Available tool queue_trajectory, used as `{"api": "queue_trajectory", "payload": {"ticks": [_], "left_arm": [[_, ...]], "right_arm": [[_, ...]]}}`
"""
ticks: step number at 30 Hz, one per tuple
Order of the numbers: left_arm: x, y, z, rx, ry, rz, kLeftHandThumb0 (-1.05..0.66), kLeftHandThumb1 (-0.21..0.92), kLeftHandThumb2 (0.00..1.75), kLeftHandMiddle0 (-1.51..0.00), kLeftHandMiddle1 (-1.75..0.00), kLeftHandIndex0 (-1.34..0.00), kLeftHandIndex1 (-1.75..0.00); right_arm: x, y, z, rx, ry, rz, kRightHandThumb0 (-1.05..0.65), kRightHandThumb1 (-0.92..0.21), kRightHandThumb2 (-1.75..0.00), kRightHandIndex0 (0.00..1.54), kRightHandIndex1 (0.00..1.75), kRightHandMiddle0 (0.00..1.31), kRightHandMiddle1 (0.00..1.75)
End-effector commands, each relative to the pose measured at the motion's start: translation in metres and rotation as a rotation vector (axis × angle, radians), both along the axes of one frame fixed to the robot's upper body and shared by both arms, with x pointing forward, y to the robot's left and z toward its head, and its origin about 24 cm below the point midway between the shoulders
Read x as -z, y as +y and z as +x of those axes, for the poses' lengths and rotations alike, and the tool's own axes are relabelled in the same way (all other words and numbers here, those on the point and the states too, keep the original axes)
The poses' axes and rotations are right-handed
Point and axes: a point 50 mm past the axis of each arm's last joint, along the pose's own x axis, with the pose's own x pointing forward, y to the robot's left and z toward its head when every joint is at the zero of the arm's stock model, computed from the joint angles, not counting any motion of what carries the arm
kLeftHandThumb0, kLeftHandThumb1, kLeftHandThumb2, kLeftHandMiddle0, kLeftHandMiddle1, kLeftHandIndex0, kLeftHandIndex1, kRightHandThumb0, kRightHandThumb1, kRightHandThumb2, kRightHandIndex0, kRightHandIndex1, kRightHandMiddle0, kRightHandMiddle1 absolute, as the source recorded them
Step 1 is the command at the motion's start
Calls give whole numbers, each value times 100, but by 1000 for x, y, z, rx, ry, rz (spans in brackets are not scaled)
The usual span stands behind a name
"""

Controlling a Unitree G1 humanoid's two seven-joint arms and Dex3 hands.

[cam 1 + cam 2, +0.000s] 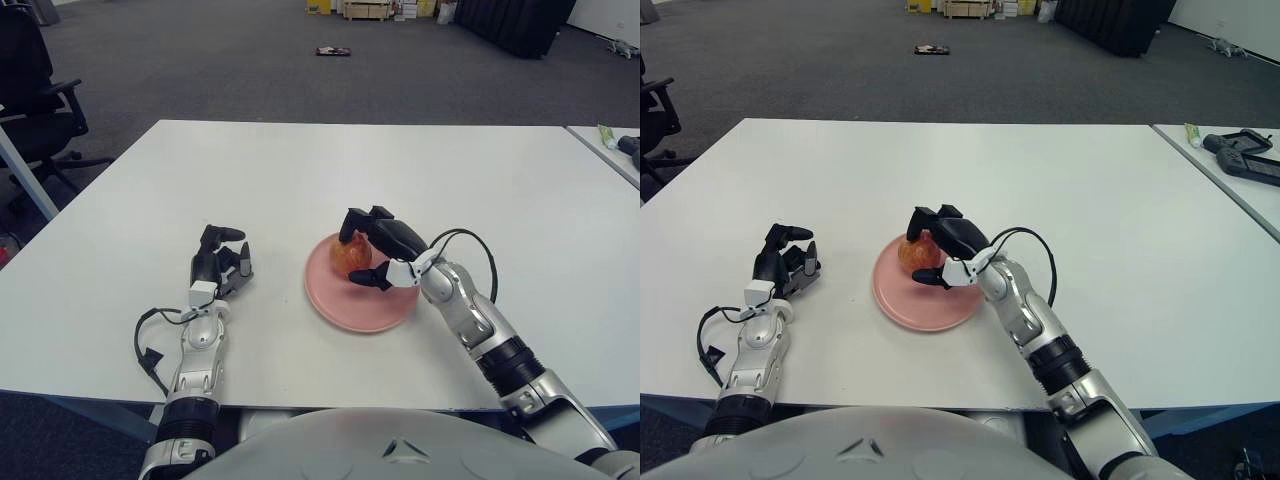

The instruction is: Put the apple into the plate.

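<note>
Two robot hands show above a white table (300, 170), seen from the robot's head looking down. Near the middle of the table sits a round pink plate (345, 305). A reddish-yellow apple (352, 258) sits just beyond the middle of this plate, inside its rim.

The right hand (385, 250) reaches in from the lower right, over the plate. Its black fingers (352, 222) curl around the apple: one comes down at the far side of the fruit, and another hooks in at the near side. The fingers look close against the apple, but whether they press on it or have a slight gap cannot be told. A black cable loops above the silver wrist behind the hand.

The left hand (220, 265) shows well to the left of the plate, apart from it, palm facing the plate. Its black fingers are loosely bent upward and hold nothing. A black cable hangs in a loop beside its forearm.

Beyond the table lies grey carpet (250, 60). A black office chair (35, 95) stands at the far left. At the far right, the corner of a second table (1230, 165) carries a few small items.
</note>
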Motion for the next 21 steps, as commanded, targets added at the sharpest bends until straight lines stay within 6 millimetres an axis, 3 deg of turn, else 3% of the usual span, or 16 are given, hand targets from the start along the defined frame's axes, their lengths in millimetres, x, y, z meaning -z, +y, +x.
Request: {"api": "queue_trajectory", "payload": {"ticks": [1, 6, 21], "left_arm": [[11, 2, -6, -3, 61, 0, -39, 62, 94, -80, -175, -38, -175], [12, 2, -6, -4, 62, 1, -40, 62, 94, -81, -175, -38, -175], [14, 3, -6, -3, 70, -1, -40, 61, 95, -83, -175, -39, -175]], "right_arm": [[-14, -16, -1, 8, -1, -3, -85, -73, -62, 0, 17, 0, 31], [-25, -27, -8, 21, 38, 66, -91, -71, -57, 0, 2, 0, 7], [-28, -57, -15, 145, -42, 329, -95, -67, -57, 0, 0, 0, 0]]}}
